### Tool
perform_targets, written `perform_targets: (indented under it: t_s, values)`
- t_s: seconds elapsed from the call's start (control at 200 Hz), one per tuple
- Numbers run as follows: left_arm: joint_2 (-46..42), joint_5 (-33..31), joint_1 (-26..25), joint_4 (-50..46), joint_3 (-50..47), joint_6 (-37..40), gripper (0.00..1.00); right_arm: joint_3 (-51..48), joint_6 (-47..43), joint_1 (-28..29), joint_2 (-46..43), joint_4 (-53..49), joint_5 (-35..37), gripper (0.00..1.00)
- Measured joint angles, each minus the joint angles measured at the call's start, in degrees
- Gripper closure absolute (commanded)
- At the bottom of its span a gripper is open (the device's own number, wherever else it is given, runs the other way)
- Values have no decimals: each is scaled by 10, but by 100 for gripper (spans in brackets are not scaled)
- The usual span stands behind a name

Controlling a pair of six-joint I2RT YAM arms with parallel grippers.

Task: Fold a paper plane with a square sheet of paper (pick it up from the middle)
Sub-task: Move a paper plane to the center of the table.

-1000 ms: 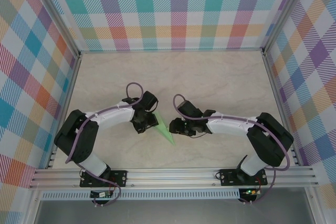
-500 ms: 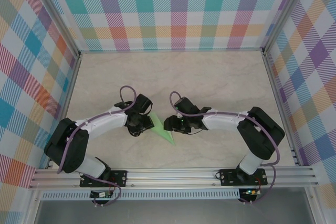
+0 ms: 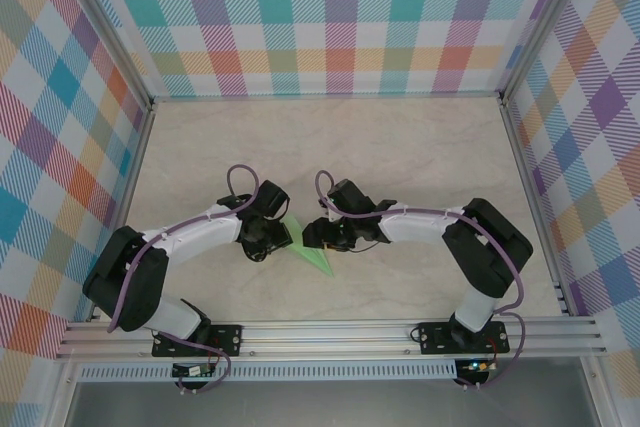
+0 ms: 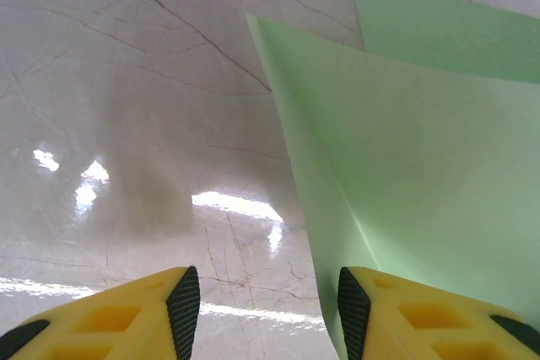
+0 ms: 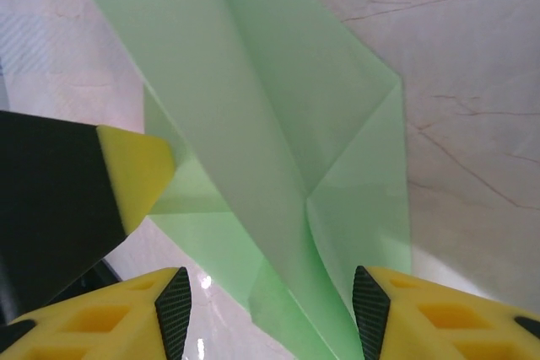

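One paper plane, two grippers, lower centre of the top frame.
The single pale green plane lay on the table, its point toward the bottom of the frame; the left gripper stood with jaws apart, the paper's edge just beside one finger; the right gripper stood with jaws apart astride the centre crease, gripping nothing.

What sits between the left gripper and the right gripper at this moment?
The pale green paper plane lies between the left gripper and the right gripper, with both sets of fingers close to it; the top view shows this.
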Motion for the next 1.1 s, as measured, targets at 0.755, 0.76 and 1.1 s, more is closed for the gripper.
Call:
perform_targets:
  t_s: [0.755,0.76,1.1]
  values:
    - [-7,0,0,0,-3,0,51,55,-65,30,47,-66,30,56]
    - [-7,0,0,0,-3,0,51,55,-66,31,47,-66,30,56]
    - [-18,-2,1,0,-3,-1,52,76,-87,45,66,-103,60,71]
